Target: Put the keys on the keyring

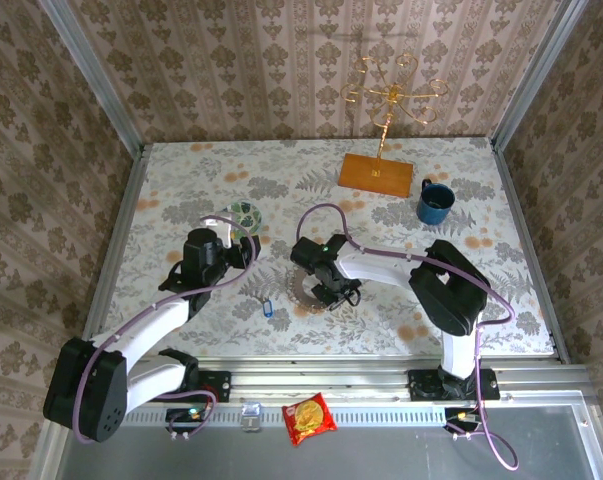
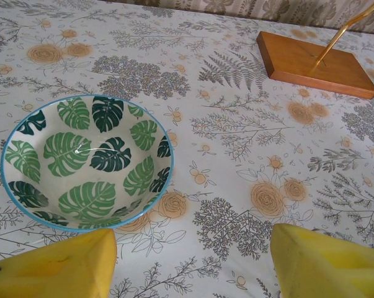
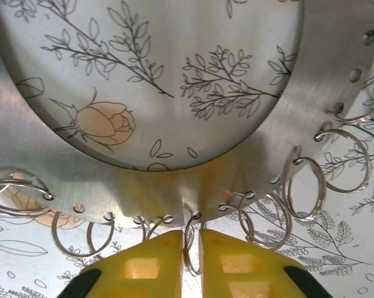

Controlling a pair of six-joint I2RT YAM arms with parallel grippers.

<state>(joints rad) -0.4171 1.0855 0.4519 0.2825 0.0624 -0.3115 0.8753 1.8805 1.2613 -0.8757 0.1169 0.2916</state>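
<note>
Right wrist shows the right gripper (image 3: 191, 251) closing around a rim loop of the keyring (image 3: 143, 186); left gripper (image 2: 193, 261) gapes wide.

The keyring (image 3: 174, 183) is brushed grey metal, smooth with a soft satin sheen; the bowl (image 2: 25, 155) at left looks glossy, glazed; the base (image 2: 304, 56) at upper right is smooth wood; the tablecloth (image 2: 236, 124) is matt.

No legible text or labels anywhere.
</note>
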